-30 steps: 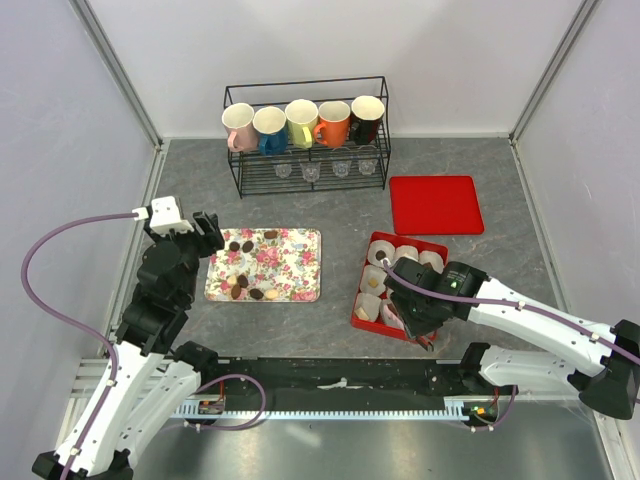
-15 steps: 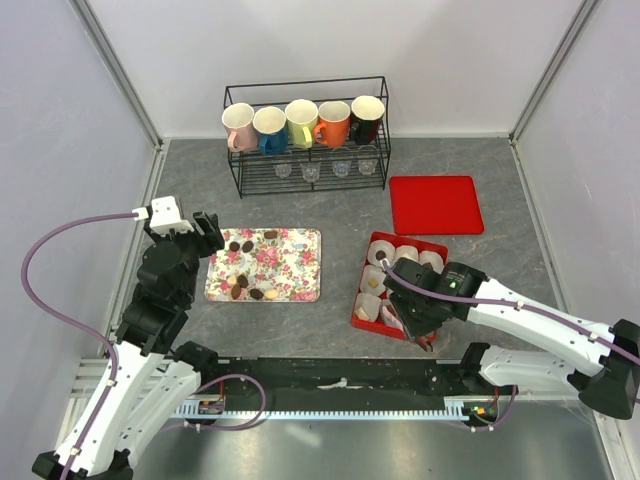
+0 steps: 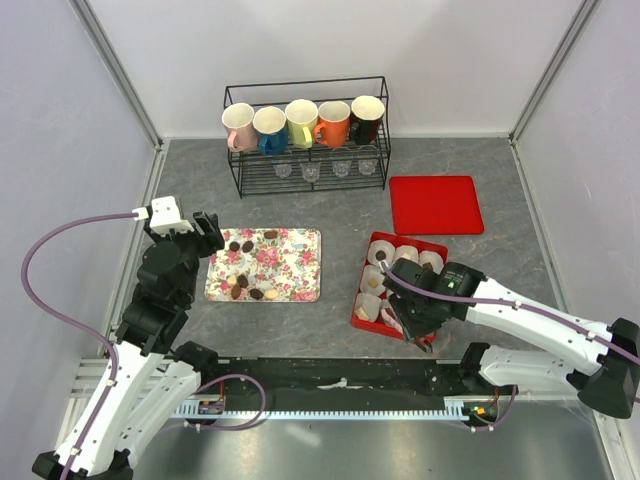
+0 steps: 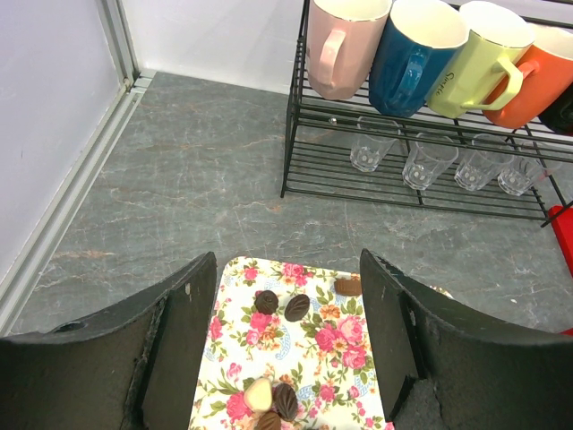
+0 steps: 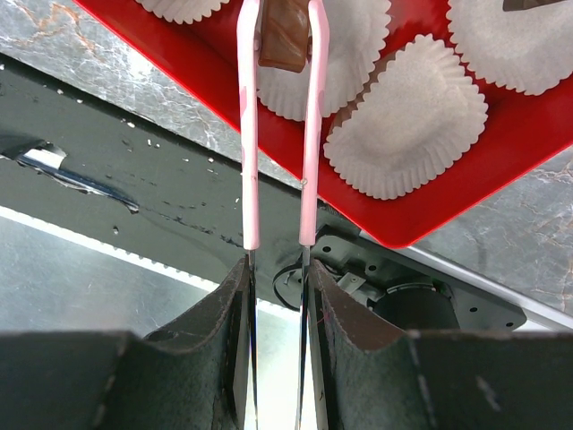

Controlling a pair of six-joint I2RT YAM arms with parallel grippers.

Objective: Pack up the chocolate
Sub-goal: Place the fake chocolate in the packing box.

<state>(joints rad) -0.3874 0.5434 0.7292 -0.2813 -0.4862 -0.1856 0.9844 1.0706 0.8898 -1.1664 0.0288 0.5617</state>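
Placement step: the right gripper, clamped on pink tongs pinching a chocolate at frame top over a paper cup in the red box, should next lower and release, while the left gripper hangs with jaws apart above the floral tray.

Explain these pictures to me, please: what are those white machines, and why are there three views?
They are two robot arms bolted to a table's near edge. The wide picture looks down from above; the other two come from small cameras on each wrist. The left arm hangs over the end of a flowered tray of loose chocolates, its jaws open and empty. The right arm has its jaws shut on pink tongs, and the tongs pinch one brown chocolate above white paper cups in a red box. Behind stand a wire rack of mugs and a flat red lid.
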